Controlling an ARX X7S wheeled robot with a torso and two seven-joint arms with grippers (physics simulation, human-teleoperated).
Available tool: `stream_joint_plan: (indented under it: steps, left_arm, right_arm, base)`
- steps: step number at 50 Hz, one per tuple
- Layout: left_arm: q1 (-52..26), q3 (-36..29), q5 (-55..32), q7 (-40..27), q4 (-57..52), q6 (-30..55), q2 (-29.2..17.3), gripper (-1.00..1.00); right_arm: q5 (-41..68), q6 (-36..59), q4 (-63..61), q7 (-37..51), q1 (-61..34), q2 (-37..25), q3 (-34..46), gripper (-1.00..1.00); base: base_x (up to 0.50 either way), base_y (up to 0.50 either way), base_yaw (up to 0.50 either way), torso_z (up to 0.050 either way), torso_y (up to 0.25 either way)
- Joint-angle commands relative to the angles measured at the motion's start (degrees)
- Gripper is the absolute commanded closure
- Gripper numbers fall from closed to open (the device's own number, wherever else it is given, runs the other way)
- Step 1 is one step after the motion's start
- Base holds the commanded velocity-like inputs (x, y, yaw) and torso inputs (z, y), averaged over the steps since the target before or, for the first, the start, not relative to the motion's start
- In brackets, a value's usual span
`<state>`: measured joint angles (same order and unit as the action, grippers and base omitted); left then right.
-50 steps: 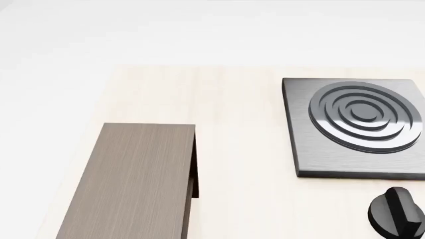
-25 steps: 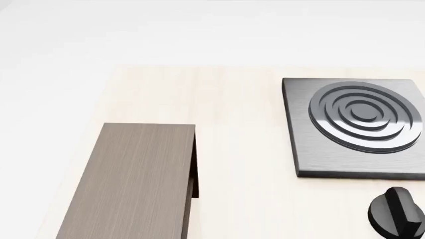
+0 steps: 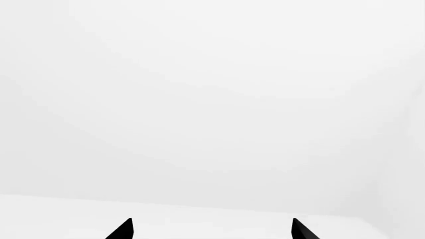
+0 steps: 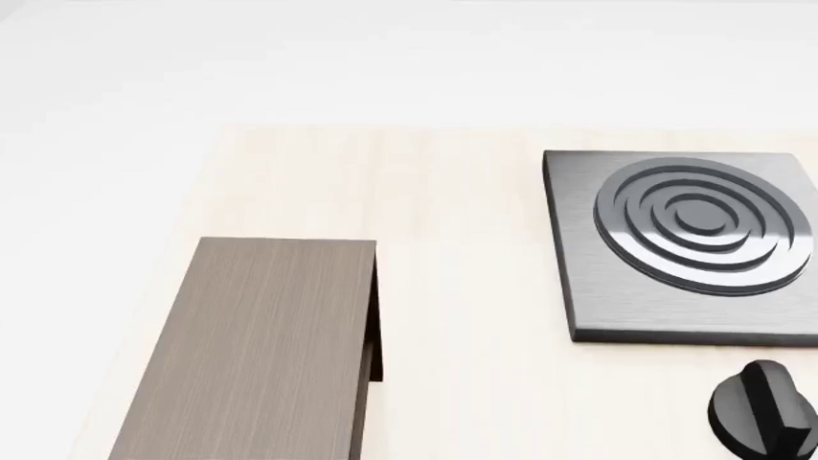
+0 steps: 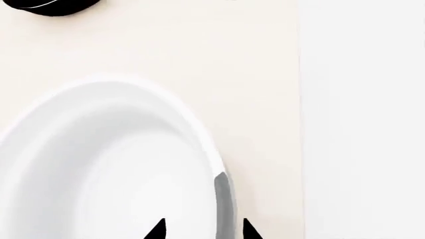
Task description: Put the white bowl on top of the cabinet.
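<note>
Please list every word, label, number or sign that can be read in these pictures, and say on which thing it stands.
None: no text is readable. The cabinet, the stove plate, the black knob and the white bowl carry no lettering, digits or signs.

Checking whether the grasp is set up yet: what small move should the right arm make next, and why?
Probably ease the right gripper down a little and close on the white bowl. In the right wrist view its two dark fingertips straddle the bowl's rim, one inside and one outside, with a gap between them, so nothing looks clamped yet. The cabinet top is bare, awaiting the bowl.
</note>
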<state>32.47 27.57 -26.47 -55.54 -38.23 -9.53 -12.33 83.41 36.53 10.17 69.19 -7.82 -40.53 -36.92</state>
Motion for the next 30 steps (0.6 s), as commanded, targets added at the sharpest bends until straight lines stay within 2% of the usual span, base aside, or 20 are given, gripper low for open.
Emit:
stream_joint_plan:
  steps: [1, 12, 30]
  left_arm:
    - [0.11, -0.01, 0.05, -0.10, -0.20, 0.03, -0.03, -1.00]
    - [0.20, 0.08, -0.31, 0.05, -0.09, -0.25, -0.02, -1.00]
    - [0.07, 0.04, -0.70, 0.16, 0.15, -0.41, -0.10, -1.00]
  right_arm:
    - [2.28, 0.41, 2.24, -1.07, 3.55, 2.25, 1.13, 1.00]
    - [2.30, -0.28, 1.00, -0.53, 4.58, 2.87, 0.17, 1.00]
    - [2.39, -5.26, -5.73, 5.98, 6.70, 5.29, -6.14, 1.00]
  base:
    - [0.00, 0.00, 0.00, 0.000, 0.000]
    - [0.00, 0.00, 0.00, -0.003, 0.000]
    - [0.00, 0.00, 0.00, -0.001, 0.000]
